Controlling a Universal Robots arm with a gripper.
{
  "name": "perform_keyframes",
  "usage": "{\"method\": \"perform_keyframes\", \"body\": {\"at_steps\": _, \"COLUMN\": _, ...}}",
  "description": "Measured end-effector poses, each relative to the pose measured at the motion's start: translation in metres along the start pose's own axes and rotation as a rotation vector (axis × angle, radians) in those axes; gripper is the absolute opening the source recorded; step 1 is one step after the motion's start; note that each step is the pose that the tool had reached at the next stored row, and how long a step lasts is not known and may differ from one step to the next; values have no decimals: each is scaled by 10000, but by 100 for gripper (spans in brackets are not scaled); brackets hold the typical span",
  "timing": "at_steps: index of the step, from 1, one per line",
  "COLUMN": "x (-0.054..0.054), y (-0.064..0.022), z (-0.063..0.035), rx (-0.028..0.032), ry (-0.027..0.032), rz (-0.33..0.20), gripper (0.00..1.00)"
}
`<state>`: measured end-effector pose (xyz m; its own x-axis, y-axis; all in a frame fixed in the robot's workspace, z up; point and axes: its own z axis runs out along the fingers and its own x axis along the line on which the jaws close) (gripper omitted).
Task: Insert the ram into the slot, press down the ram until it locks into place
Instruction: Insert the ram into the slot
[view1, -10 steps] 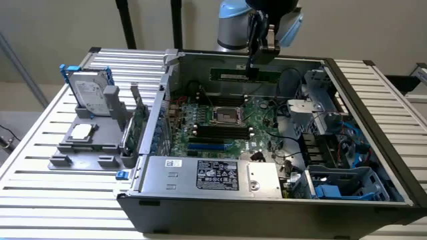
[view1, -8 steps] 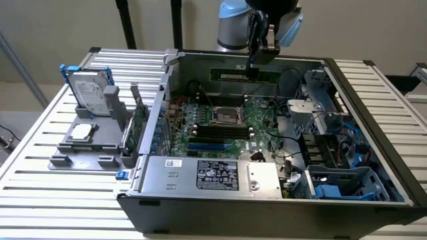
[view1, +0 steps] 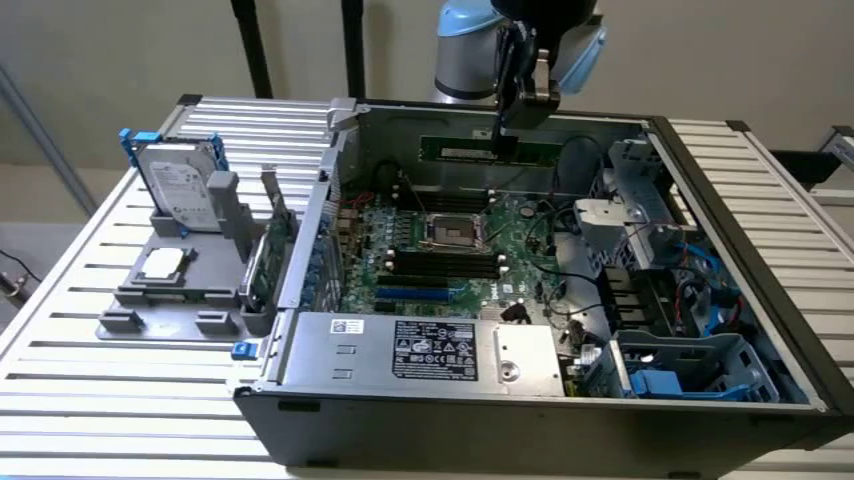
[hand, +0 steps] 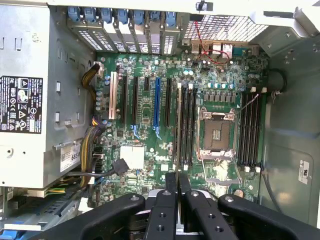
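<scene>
Gripper (view1: 505, 143) clamped on ram (view1: 461, 152), mid-length, top edge. Ram hangs level beneath fingers, not yet in slot (view1: 434, 262), which lies well below hand. Ram likely light, stiff, fragile: grip bare board edges, avoid chips and contacts.

Robotics lab: open PC case (view1: 534, 430) on slatted alu bench (view1: 107, 385), robot arm (view1: 467, 55).

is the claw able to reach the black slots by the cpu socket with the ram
Probably yes: the claw holds the ram above the open case, and the slots look unobstructed.
</scene>
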<state>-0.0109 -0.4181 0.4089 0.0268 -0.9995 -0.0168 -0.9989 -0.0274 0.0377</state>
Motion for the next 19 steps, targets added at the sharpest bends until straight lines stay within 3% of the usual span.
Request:
{"method": "perform_keyframes", "body": {"at_steps": 3, "x": 0, "y": 9, "z": 17, "rx": 2, "ry": -1, "rz": -1, "gripper": 13}}
{"method": "perform_keyframes", "body": {"at_steps": 10, "x": -4, "y": 203, "z": 153, "rx": 8, "ry": -1, "rz": 0, "gripper": 13}}
{"method": "perform_keyframes", "body": {"at_steps": 19, "x": -4, "y": 209, "z": 316, "rx": 8, "ry": 0, "rz": -26, "gripper": 13}}
